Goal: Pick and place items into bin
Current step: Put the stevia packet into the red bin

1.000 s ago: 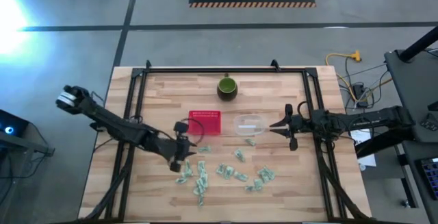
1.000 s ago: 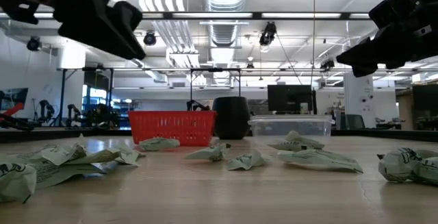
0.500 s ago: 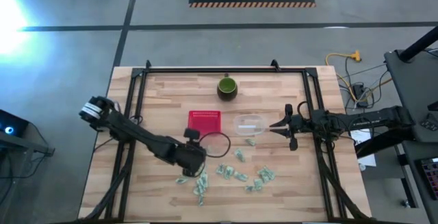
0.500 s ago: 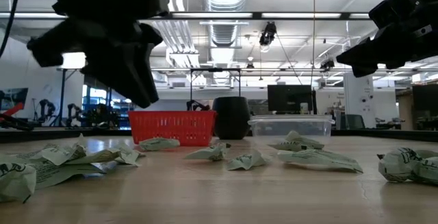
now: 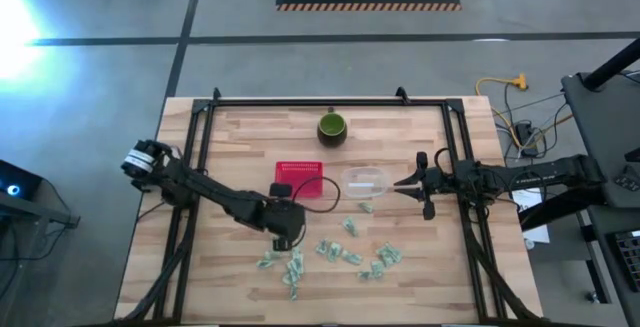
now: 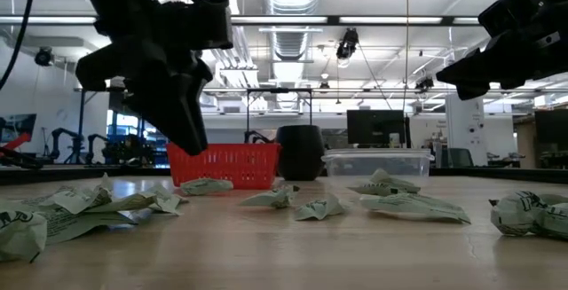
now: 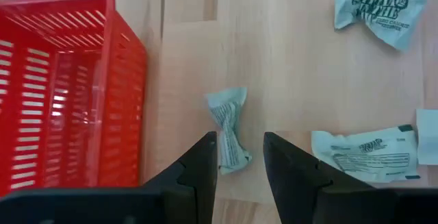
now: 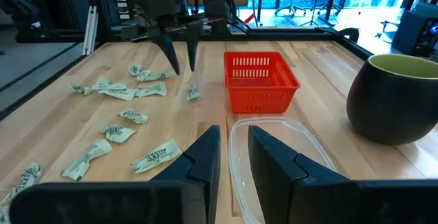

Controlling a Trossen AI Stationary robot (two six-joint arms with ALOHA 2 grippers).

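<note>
Left wrist view: left gripper [image 7: 237, 157], jaws apart, over a crinkled wrapped piece [image 7: 229, 131].
Frame left: slatted red basket [image 7: 65, 87].
Right gripper [image 5: 401, 184]: jaws apart, beside clear tub [image 5: 365, 180].

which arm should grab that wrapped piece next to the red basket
Left. Its open end effector hangs right over the wrapped piece beside the red basket; the right end effector sits by the clear container.

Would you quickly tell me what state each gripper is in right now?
Left gripper: open, empty, fingers either side of a wrapped piece beside the red basket.
Right gripper: open, empty, beside the clear tub.
</note>
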